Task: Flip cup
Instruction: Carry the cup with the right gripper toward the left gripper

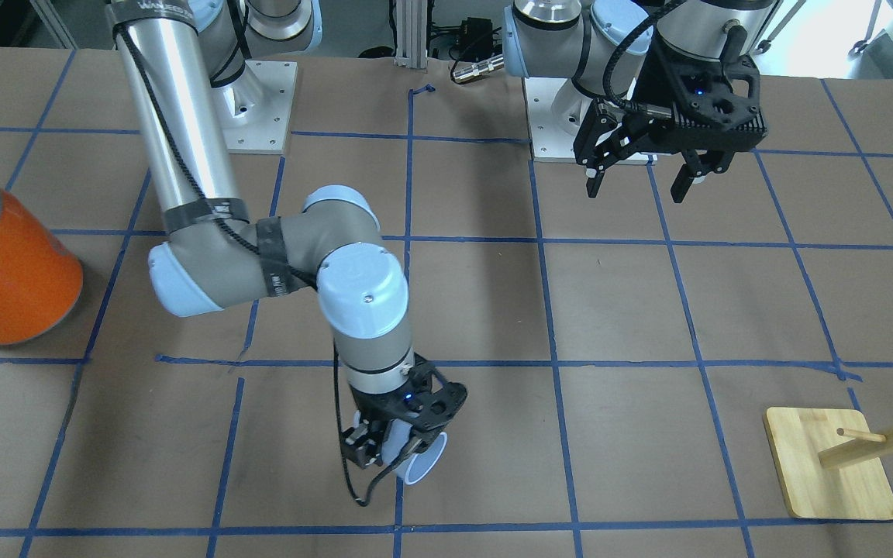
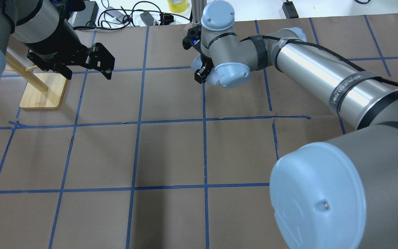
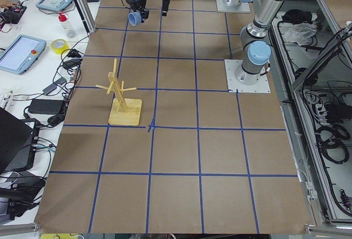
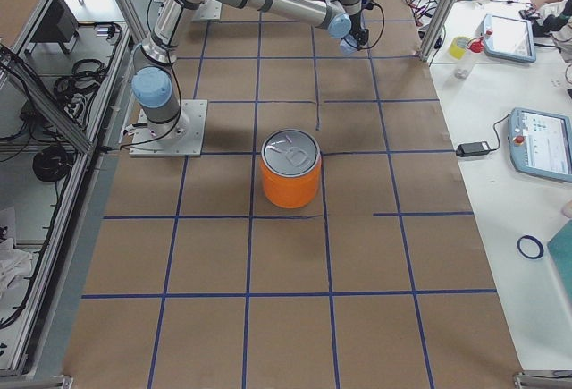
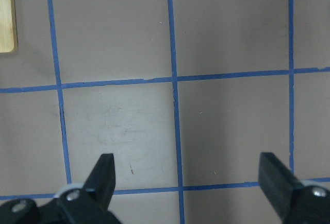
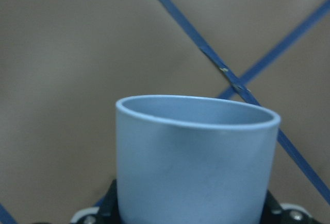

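The cup (image 1: 425, 459) is a small pale bluish-white tumbler. My right gripper (image 1: 388, 457) is shut on it and holds it tilted just above the table, with its mouth facing the view's lower right. The right wrist view shows the cup (image 6: 196, 157) close up between the jaws, its open rim pointing up in the picture. The overhead view shows only a pale edge of the cup (image 2: 195, 64) beside the right wrist. My left gripper (image 1: 636, 190) is open and empty, hovering high near its base. The left wrist view shows its fingers (image 5: 105, 175) spread wide over bare table.
A large orange can (image 1: 12, 267) with a silver top stands at the table's right end (image 4: 290, 170). A wooden peg stand (image 1: 826, 473) stands near the left arm's side (image 2: 43, 91). Blue tape lines grid the brown table.
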